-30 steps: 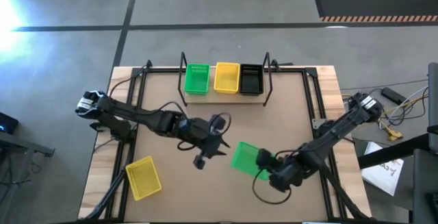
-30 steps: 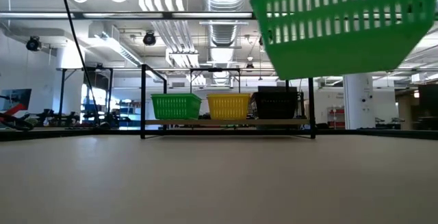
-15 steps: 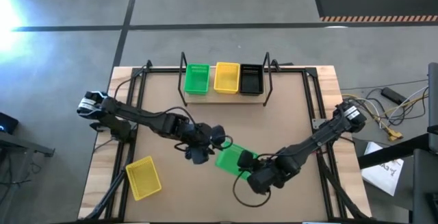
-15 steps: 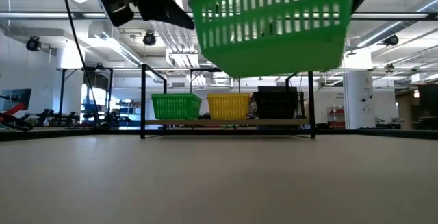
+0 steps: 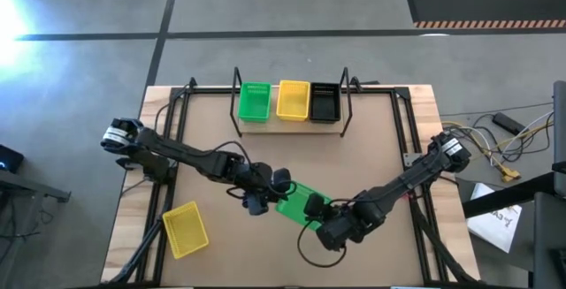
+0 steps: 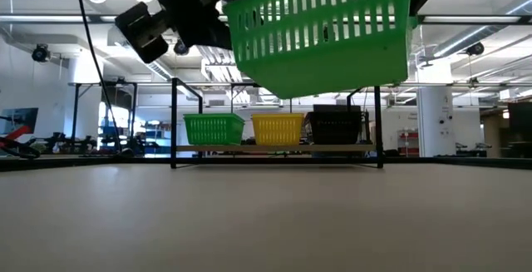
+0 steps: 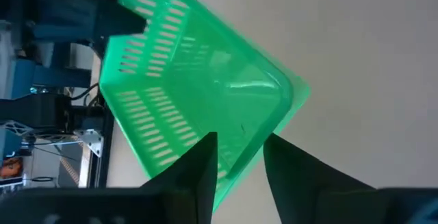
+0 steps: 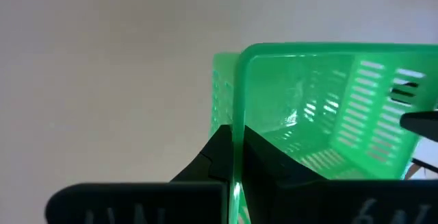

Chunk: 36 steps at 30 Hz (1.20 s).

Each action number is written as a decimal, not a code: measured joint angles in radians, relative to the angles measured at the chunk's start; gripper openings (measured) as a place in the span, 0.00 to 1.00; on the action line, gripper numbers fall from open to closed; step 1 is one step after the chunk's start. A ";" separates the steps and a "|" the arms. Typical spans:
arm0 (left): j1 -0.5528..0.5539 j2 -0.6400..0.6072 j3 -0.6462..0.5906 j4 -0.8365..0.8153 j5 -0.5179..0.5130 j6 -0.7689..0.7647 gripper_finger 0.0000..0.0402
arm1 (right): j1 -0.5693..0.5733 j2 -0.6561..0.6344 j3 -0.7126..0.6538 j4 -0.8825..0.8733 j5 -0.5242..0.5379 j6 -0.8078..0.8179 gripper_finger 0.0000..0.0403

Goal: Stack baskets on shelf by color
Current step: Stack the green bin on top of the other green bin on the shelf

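High view is looking straight down from well above, taking in the whole table (image 5: pixel 133 183) and both arms. Low view is sitting at tabletop level, facing level across to the shelf (image 6: pixel 274 149) and room behind. Each wrist view is looking past its own fingers, very close to the green basket (image 7: pixel 198 107). All four views are sharing that basket; high and low are also sharing the shelf.

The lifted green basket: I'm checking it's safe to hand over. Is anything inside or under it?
The green basket looks empty inside; both wrist views show only its slotted walls. It hangs clear of the table, nothing beneath it. Both hands' fingers hide parts of its rim.
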 joint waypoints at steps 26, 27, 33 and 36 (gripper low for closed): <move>-0.077 0.018 -0.004 -0.123 0.021 -0.142 0.00 | -0.072 -0.010 0.011 0.119 0.012 -0.061 0.35; -0.079 0.013 -0.004 -0.136 0.026 -0.157 0.00 | -0.075 -0.014 0.016 0.146 0.006 -0.064 0.39; -0.094 -0.001 -0.002 -0.206 0.047 -0.307 0.00 | -0.087 -0.031 0.035 0.196 0.047 -0.062 0.54; -0.108 -0.003 -0.002 -0.210 0.047 -0.404 0.00 | -0.088 -0.052 0.037 0.195 0.106 -0.007 0.55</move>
